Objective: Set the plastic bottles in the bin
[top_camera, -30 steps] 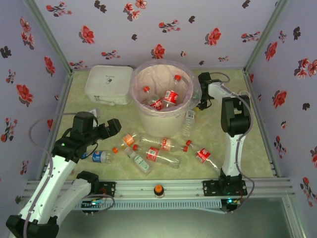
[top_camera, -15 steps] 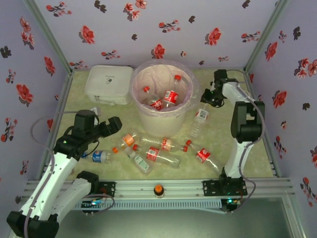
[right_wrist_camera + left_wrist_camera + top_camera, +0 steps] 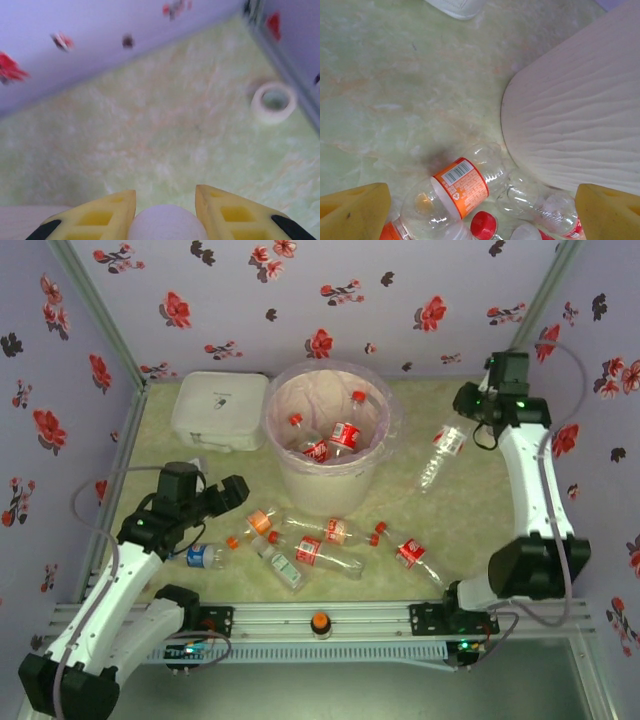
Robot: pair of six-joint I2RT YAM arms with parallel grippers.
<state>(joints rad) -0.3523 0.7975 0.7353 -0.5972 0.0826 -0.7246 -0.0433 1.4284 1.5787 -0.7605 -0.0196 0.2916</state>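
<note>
The bin (image 3: 330,480) stands at the back centre with a few red-labelled bottles (image 3: 343,432) inside. My right gripper (image 3: 470,422) is shut on the white cap (image 3: 167,223) of a clear bottle (image 3: 437,453), which hangs tilted in the air to the right of the bin. Several more plastic bottles lie in front of the bin, among them an orange-labelled one (image 3: 262,521) and a blue-labelled one (image 3: 205,556). My left gripper (image 3: 228,495) hovers open above the orange-labelled bottle (image 3: 460,187), its yellow fingers (image 3: 350,210) spread wide, the bin wall (image 3: 580,125) to the right.
A white lidded box (image 3: 218,410) sits left of the bin at the back. A white tape roll (image 3: 273,102) lies on the floor near the right wall. Flowered walls close in the back and both sides.
My right gripper has shut on the bottle beside the bin, lifted it and swung it right towards the back corner. The left arm has barely moved.
</note>
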